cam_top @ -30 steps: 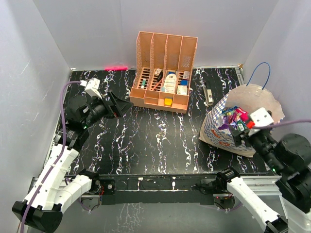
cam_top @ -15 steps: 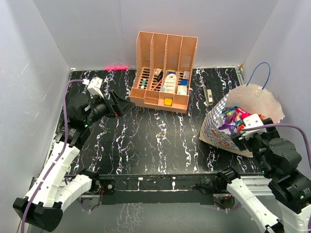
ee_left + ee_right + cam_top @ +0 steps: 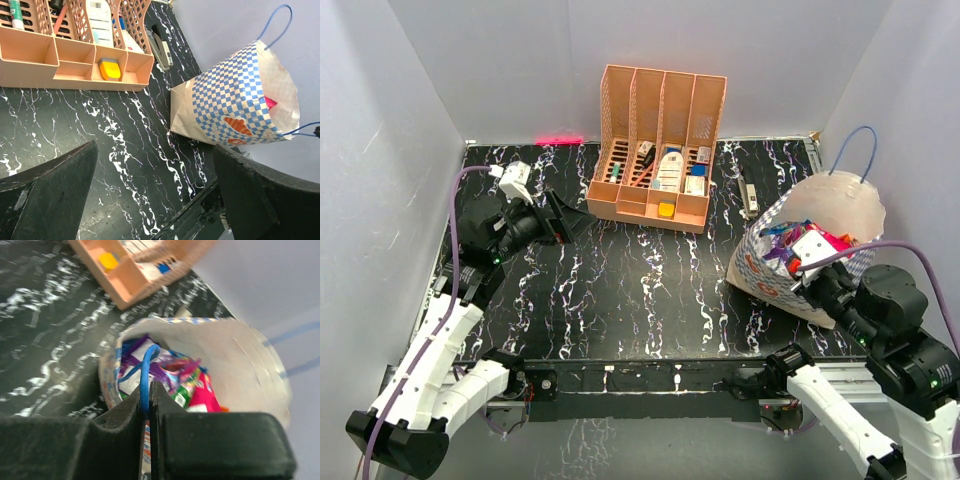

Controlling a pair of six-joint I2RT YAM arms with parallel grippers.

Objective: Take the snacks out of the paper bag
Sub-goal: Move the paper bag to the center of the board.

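The blue-and-white checked paper bag (image 3: 768, 272) stands at the right of the table, its white inside (image 3: 235, 355) facing my right wrist camera. Several glossy snacks (image 3: 786, 238), purple, pink, red and green (image 3: 170, 372), fill its mouth. My right gripper (image 3: 148, 390) sits at the bag's near rim (image 3: 815, 270), shut on the bag's thin blue string handle (image 3: 145, 367). On the left side of the table my left gripper (image 3: 565, 215) hovers, open and holding nothing (image 3: 155, 150), with the bag (image 3: 235, 100) far across from it.
An orange slotted organizer (image 3: 660, 130) with small bottles and boxes stands at the back centre (image 3: 75, 60). A light grey stapler-like tool (image 3: 748, 195) lies between it and the bag. The bag's far blue handle (image 3: 855, 150) loops up by the right wall.
My right gripper has closed from open onto the near string handle and moved down a little; the bag's mouth now stands more upright. The left arm has barely moved.
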